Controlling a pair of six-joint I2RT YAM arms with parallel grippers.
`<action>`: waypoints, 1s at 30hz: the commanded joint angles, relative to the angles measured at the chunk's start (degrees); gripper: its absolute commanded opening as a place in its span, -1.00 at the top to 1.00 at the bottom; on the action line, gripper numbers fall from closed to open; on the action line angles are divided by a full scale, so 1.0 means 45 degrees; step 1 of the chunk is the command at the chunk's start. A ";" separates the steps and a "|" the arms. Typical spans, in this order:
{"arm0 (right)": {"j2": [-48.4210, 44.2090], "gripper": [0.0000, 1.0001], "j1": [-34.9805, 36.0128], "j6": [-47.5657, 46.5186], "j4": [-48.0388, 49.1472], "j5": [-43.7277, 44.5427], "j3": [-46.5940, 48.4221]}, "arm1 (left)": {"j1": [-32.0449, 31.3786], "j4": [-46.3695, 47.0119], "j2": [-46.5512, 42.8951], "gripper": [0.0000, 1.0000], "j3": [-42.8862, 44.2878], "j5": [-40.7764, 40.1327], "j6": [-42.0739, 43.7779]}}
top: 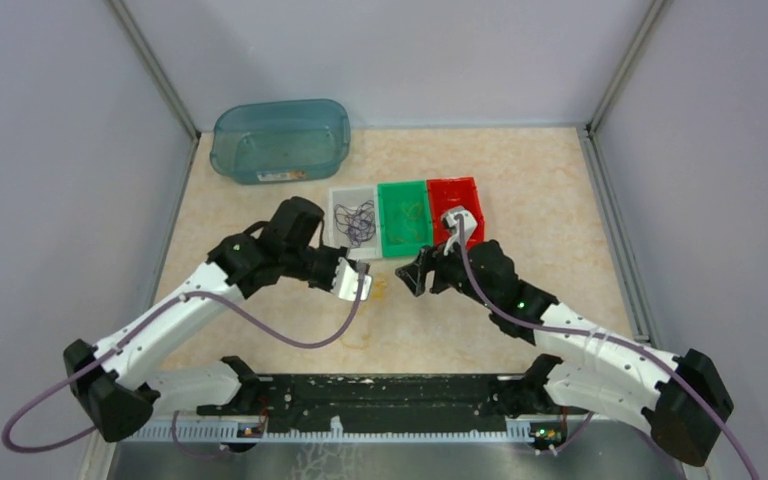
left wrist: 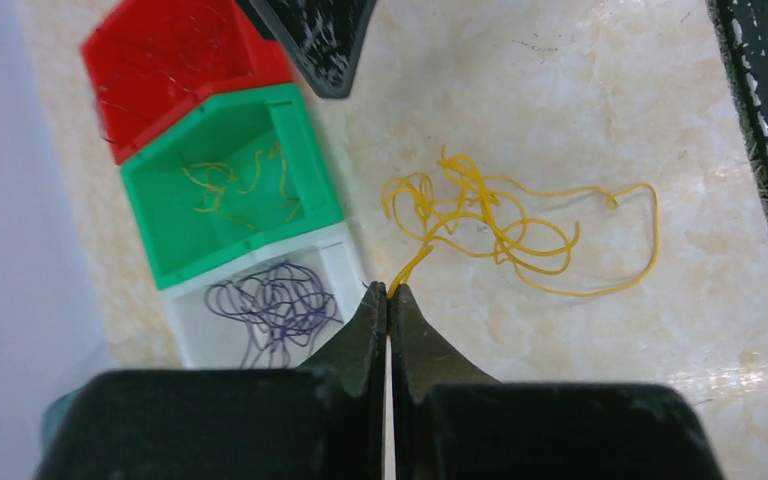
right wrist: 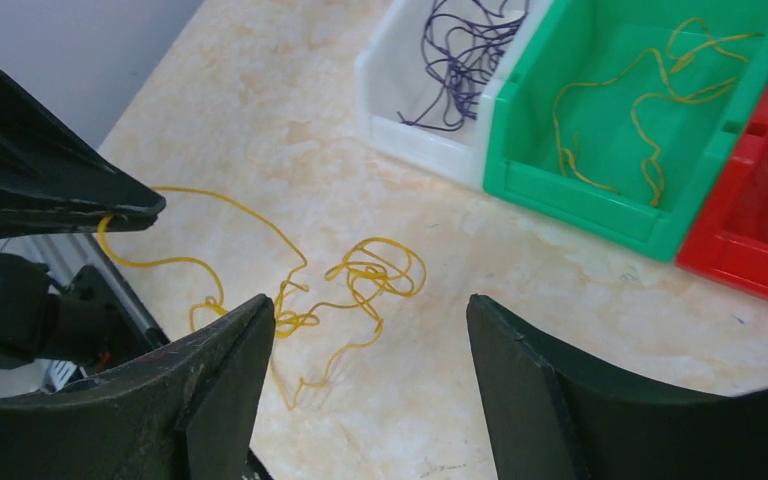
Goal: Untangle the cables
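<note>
A loose yellow cable tangle (left wrist: 480, 225) lies on the marble tabletop in front of the bins. My left gripper (left wrist: 388, 290) is shut on one end strand of it, and in the right wrist view its fingers (right wrist: 110, 200) pinch that strand at the left. My right gripper (right wrist: 370, 300) hangs open well above the table, to the right of the yellow cable tangle (right wrist: 360, 275), touching nothing. A purple cable clump (left wrist: 275, 305) fills the white bin (left wrist: 345, 265). Another yellow cable (left wrist: 240, 180) lies in the green bin (left wrist: 300, 150). Faint red strands (left wrist: 160, 60) show in the red bin (left wrist: 260, 60).
The three bins stand in a row at mid table: white bin (top: 338, 215), green bin (top: 405, 240), red bin (top: 457, 187). A teal plastic tub (top: 280, 140) sits at the back left. Grey walls enclose the table, and a black rail (top: 380, 395) runs along the near edge.
</note>
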 commanded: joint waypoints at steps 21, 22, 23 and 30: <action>0.2362 -0.45 -0.0055 0.2441 0.5418 -0.5649 0.0981 | -0.0515 0.2752 -0.3005 1.00 -0.1403 0.2594 0.5683; 0.2464 -0.45 -0.0052 0.2452 0.5420 -0.5611 0.0999 | -0.0554 0.2910 -0.3034 1.00 -0.1470 0.2614 0.5721; 0.2536 -0.45 -0.0046 0.2480 0.5447 -0.5570 0.1009 | -0.0597 0.3054 -0.3084 1.00 -0.1504 0.2666 0.5723; 0.3097 -0.45 0.0165 0.2637 0.5866 -0.5023 0.1206 | -0.0740 0.4390 -0.3446 1.00 -0.1842 0.3066 0.5796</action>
